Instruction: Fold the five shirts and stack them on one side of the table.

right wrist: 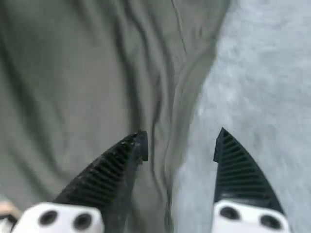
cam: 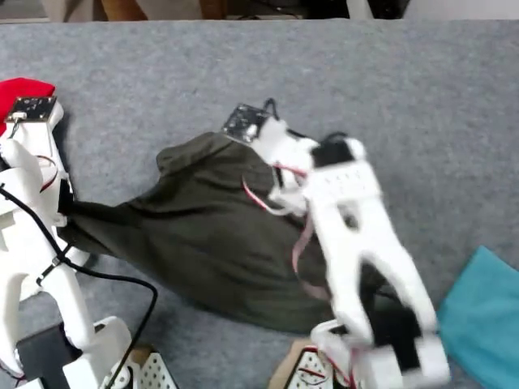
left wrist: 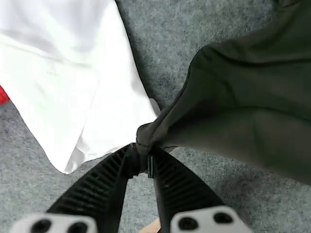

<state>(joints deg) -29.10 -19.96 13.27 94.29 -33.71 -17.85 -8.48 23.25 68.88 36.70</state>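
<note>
Dark green shirt [cam: 211, 235] held by one corner, lying crumpled and unfolded mid-table [cam: 405, 81].
At the far left lie a red shirt [cam: 24, 87] and a white shirt [left wrist: 58, 73]. Just right of them the left gripper [left wrist: 143, 162] is clamped on a bunched corner of the dark green shirt, a thin hold that could slip under a pull or drag the white shirt's edge along. Further right the right gripper [right wrist: 180, 141] hangs with jaws apart over the shirt's wrinkled far edge; closing there may catch only one layer, or bare table. A teal shirt [cam: 486, 312] lies near right. Every shirt lies directly on the table, in no container.
</note>
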